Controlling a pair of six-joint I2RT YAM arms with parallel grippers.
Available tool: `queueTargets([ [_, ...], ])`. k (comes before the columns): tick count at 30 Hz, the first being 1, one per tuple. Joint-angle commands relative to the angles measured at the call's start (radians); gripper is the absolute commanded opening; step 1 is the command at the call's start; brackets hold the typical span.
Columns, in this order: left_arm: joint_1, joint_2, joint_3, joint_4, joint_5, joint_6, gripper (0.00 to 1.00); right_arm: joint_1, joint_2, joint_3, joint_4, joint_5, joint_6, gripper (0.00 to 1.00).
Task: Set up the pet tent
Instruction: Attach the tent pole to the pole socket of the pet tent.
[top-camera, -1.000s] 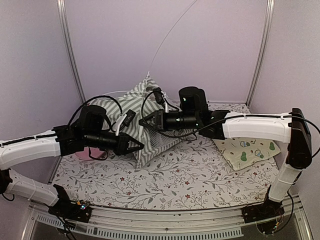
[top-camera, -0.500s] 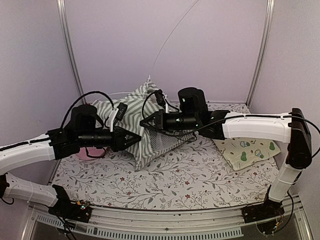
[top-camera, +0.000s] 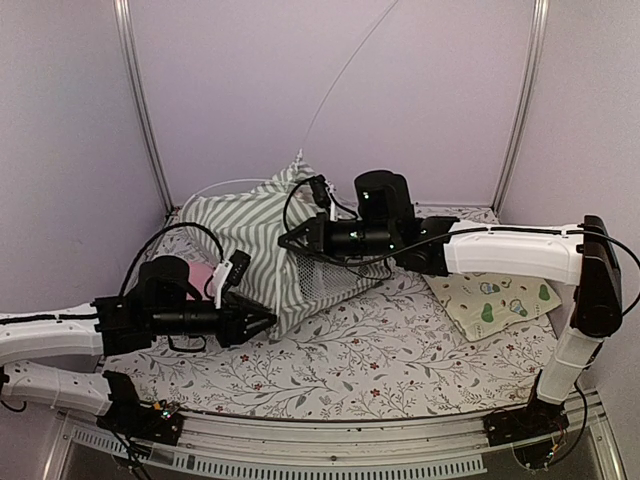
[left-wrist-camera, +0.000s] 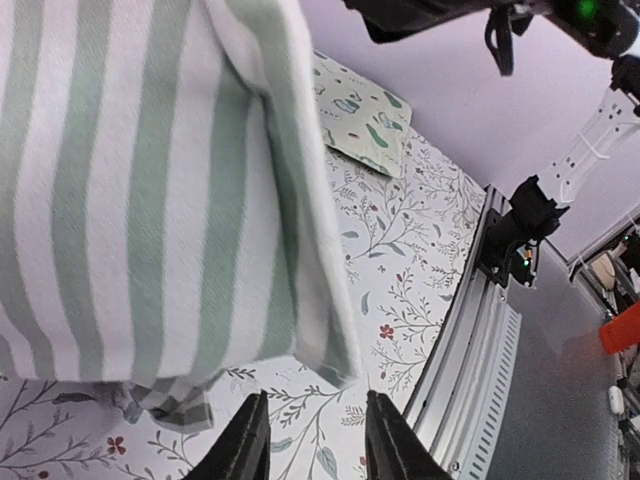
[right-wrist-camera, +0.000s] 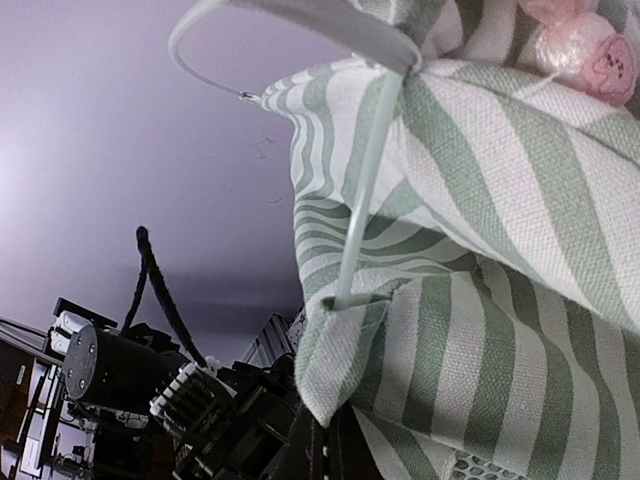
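Floral table cover (top-camera: 400, 350) bears the tent (top-camera: 245, 230), slumped and unraised. Right claw (top-camera: 288, 240) pinches striped cloth on the tent's right side. Left claw (top-camera: 265, 322) hangs part-open and empty just beneath the tent's hem. Judged step: raising the frame. The next move calls for a fresh left hold.

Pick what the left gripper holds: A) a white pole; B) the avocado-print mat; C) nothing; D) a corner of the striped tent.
C: the left gripper has its fingers apart with only the floral cloth showing between them, and the pet tent lies just beyond their tips.
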Motion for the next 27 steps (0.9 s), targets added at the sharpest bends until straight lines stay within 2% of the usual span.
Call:
queueTargets([
  [1,-0.111,-0.072,-0.100,0.157,-0.207,0.035,0.35,-0.008,0.004,0.053,0.051,0.020,0.039,0.00],
  [5,-0.193,-0.090,-0.164,0.255,-0.379,0.090,0.36,-0.008,0.001,0.060,0.053,0.030,0.060,0.00],
  [10,-0.265,-0.022,-0.145,0.285,-0.597,0.167,0.35,-0.009,0.006,0.082,0.056,0.028,0.077,0.00],
  [18,-0.326,0.063,-0.149,0.392,-0.805,0.284,0.34,-0.008,0.001,0.092,0.055,0.023,0.095,0.00],
  [27,-0.351,0.061,-0.189,0.555,-0.803,0.420,0.38,-0.008,0.003,0.104,0.055,0.018,0.109,0.00],
])
